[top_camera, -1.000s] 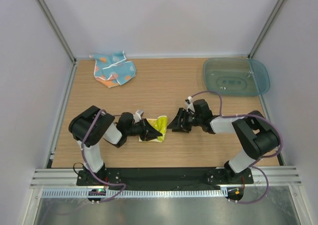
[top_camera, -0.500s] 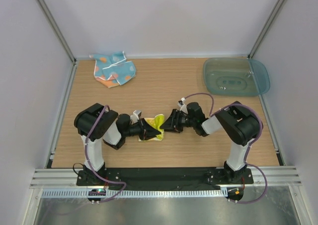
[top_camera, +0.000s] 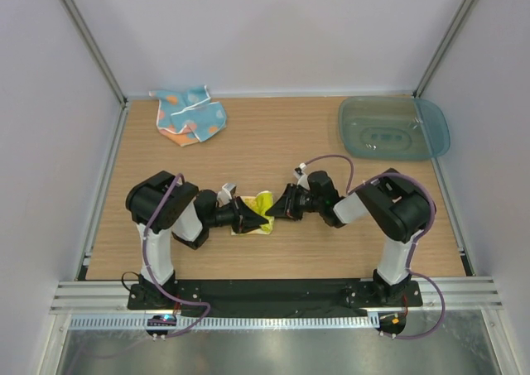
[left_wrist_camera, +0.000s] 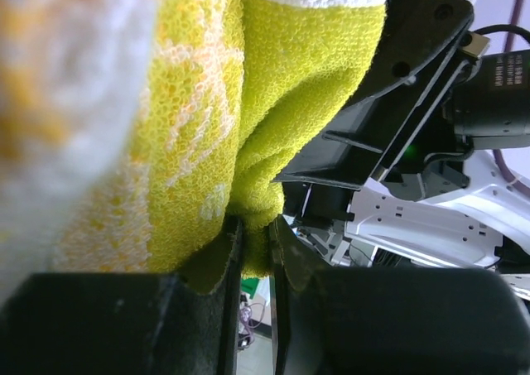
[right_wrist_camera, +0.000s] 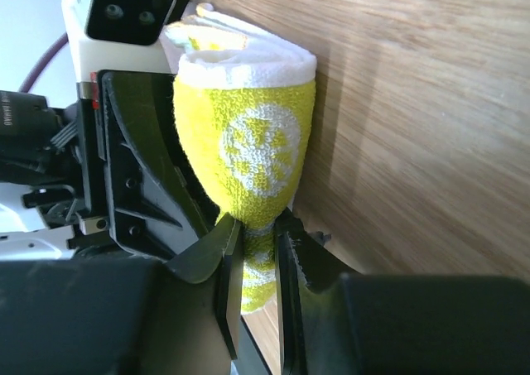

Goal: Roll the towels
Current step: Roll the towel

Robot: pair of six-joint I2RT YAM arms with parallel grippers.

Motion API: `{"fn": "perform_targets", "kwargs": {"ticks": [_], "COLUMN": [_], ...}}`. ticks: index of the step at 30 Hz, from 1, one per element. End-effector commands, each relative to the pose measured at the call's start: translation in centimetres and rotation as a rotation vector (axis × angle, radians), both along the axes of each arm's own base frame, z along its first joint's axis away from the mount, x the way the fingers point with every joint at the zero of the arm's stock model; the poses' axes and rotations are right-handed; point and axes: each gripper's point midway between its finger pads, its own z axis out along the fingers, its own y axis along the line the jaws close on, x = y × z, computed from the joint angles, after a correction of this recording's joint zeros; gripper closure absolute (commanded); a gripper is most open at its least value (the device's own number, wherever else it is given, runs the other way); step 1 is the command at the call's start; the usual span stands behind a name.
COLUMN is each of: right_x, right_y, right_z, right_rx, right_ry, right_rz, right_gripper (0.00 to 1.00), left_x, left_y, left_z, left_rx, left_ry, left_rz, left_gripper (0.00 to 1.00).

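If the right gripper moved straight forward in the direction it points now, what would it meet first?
The right gripper would meet the yellow towel first; its fingers pinch it now. Right behind the towel stands the left gripper, pinching the same towel, so that would probably come next.

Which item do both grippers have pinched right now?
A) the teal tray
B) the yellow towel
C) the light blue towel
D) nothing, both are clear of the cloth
B: the left gripper and the right gripper each have their fingers closed on a fold of the yellow towel, while the light blue towel lies apart at the far left.
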Motion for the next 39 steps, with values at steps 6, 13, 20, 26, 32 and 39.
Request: {"fn": "perform_targets", "kwargs": {"ticks": [6,13,20,26,32,39], "right_x": [1.6,0.7,0.2,-0.1,-0.3,-1.0], "right_y": [-2.2,-4.5,-3.4,-2.1,-1.5,-0.2], "right_z": [0.4,-0.2,1.2,1.4,0.9,0.7], "right_rx": [-0.278,-0.547,-0.724,-0.814,-0.854,-0.785], "right_ry": [-0.098,-0.054,-0.084,-0.067,-0.042,0.004], "right_rz": [-0.031,-0.019,0.020,0.055,0.055,0.075], "right_gripper": [0.86,0.88,0.87,0.84,0.82,0.81], "left_x": [-0.8,0.3,0.4,-0.5,-1.0,-1.5], "left_y": [0.0,1.4,3.8,3.6,2.6,1.0], "left_z": [0.4,0.7,2.9,4.8,4.2,3.8], "left_rx": [0.089,0.334,0.672,0.921,1.050,1.108], "left_ry": [-0.052,-0.143,-0.317,-0.523,-0.595,-0.655], "left_rz": [-0.080,-0.096,-0.095,-0.061,-0.068,-0.050], "left_gripper": [0.77,0.48,0.44,0.37,0.37,0.37]}}
